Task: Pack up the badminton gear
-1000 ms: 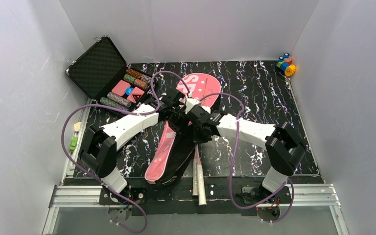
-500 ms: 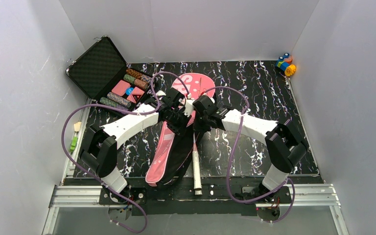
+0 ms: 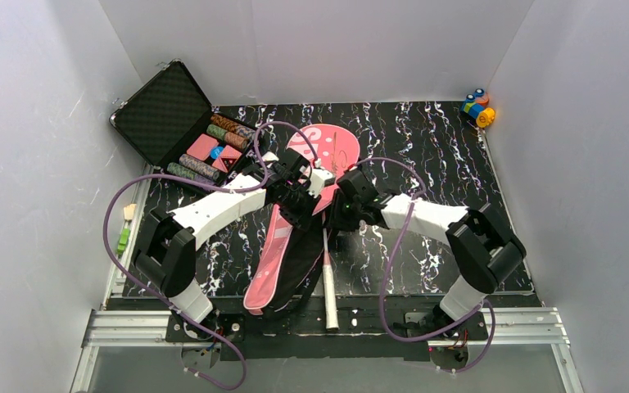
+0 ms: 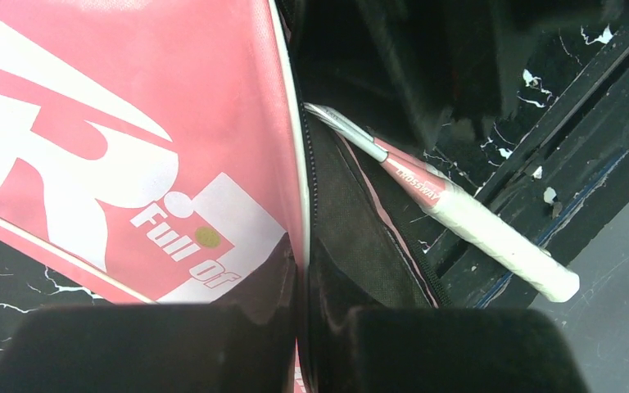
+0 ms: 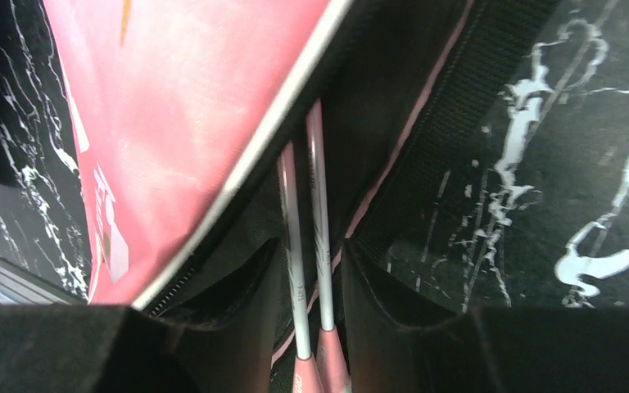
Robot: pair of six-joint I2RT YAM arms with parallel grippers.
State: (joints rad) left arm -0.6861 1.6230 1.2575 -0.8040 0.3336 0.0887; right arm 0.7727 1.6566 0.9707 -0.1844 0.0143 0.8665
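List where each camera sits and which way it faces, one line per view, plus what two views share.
Top external: high behind the bases, looking down at the table; left arm and right arm meet over the pink bag.
Left wrist: looks past the left claw, shut on the bag's edge, at a white racket handle.
Right wrist: looks past the right claw at two racket shafts entering the bag.
Shared: top and left wrist both show that handle.

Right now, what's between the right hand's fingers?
Two racket shafts, side by side, running up into the open mouth of the pink bag. The right wrist view shows this; the right hand looks open around them, not clamped.
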